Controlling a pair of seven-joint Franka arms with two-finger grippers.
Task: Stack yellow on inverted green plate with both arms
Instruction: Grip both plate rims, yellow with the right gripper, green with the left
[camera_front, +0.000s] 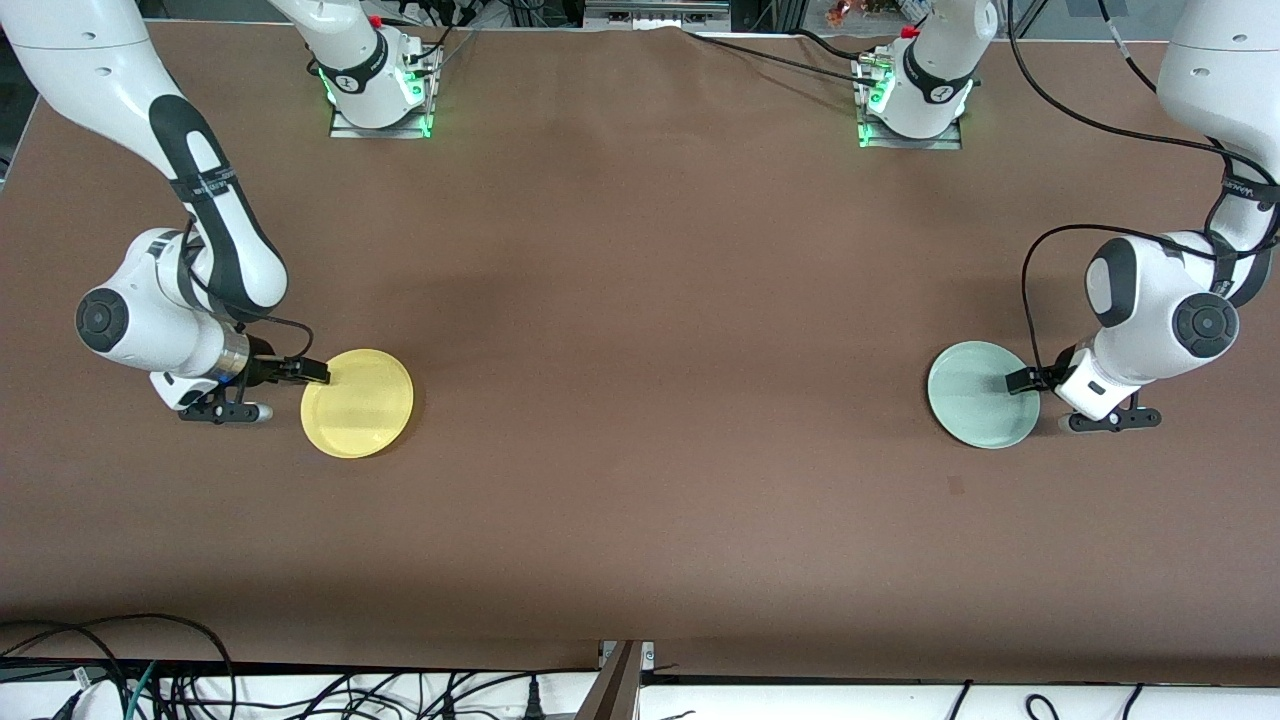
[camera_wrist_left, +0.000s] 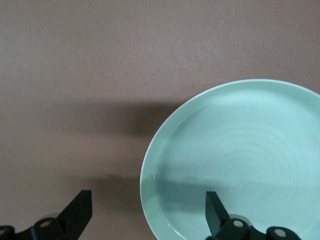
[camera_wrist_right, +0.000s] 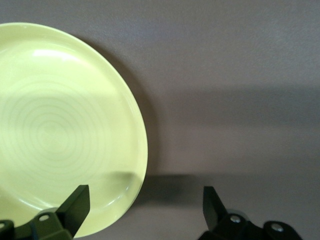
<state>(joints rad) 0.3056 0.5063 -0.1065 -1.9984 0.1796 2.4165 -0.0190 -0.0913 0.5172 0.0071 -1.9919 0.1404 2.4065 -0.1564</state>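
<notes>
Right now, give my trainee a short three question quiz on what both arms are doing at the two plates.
1. True or false: the right gripper is at the edge of the round bright yellow plastic plate.
2. The left gripper is at which plate? A) the yellow plate B) the round pale mint-green plate C) neither
3. Fill in: each gripper's fingers stand ____ around a plate rim.

Key: 1 true; 2 B; 3 open.

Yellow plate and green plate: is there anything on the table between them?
Nothing. In the front view, only bare brown table lies between the yellow plate and the green plate, which sit at its two ends.
</notes>
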